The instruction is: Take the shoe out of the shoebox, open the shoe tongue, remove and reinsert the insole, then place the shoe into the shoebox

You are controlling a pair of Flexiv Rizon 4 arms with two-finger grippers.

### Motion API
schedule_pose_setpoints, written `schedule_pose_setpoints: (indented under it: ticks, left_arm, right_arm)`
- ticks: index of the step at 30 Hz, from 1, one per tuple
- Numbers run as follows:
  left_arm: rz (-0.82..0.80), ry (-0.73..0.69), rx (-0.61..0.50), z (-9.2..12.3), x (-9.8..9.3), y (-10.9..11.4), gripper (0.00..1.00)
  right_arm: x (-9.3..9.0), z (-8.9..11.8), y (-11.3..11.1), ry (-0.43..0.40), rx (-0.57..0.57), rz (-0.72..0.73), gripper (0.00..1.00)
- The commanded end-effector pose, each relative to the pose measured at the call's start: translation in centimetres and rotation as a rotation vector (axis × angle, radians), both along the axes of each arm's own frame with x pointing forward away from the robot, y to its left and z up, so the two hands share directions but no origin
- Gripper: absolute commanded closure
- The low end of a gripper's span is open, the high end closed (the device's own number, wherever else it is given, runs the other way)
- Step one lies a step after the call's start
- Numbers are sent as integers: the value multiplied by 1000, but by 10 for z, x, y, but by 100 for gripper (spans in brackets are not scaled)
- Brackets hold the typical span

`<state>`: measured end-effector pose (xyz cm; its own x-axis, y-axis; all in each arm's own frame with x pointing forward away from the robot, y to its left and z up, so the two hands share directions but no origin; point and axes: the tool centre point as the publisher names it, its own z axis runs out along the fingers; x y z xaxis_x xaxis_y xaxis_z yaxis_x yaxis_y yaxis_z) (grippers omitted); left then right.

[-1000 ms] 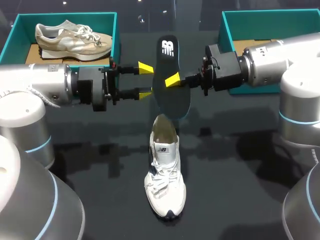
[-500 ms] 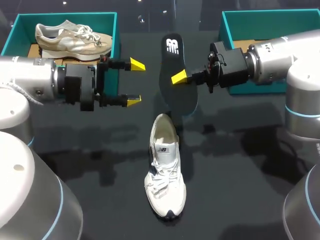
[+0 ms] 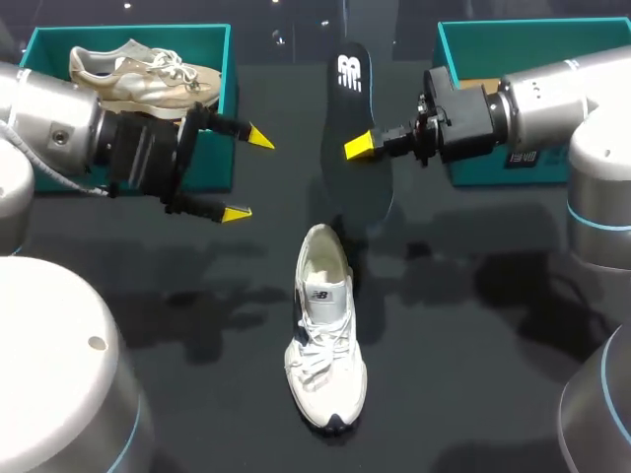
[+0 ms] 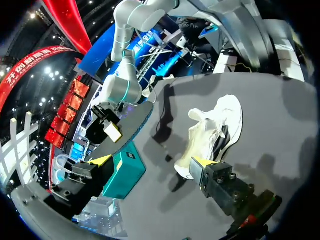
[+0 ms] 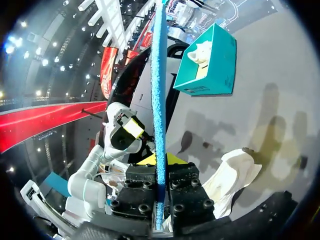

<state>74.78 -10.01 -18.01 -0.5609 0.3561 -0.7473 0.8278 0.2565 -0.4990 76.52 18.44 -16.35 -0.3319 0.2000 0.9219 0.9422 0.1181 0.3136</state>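
Insole (image 3: 357, 187), logo end pointing away, pinched by right end effector (image 3: 363, 148); left end effector (image 3: 246, 174) spread.

An exhibition hall: red banners (image 4: 35, 62), spotlights (image 4: 33, 15) overhead.

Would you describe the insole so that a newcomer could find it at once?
Look at the black table between the two teal shoeboxes. Behind the white shoe, the right gripper holds a dark insole in the air. It alone is flat and laceless, with a white mark.
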Motion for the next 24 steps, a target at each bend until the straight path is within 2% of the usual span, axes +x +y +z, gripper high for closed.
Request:
schedule_pose_setpoints:
  ticks: [1,11,12,14,19,24]
  left_arm:
    - [-39,381,282,7,0,4,0]
    - [-39,381,282,7,0,4,0]
    - [-39,381,282,7,0,4,0]
    - [-5,440,349,0,0,6,0]
    - [147,477,460,-20,-2,12,0]
    - [260,570,525,-41,-1,20,0]
  right_arm:
    - [-4,3,6,-1,-18,-13,100]
    - [-4,3,6,-1,-18,-13,100]
    - [-4,5,11,-19,-25,5,100]
    - [-2,3,17,-51,-44,6,100]
    - [3,-3,18,-182,-23,7,100]
    - [10,-21,19,-221,-24,35,100]
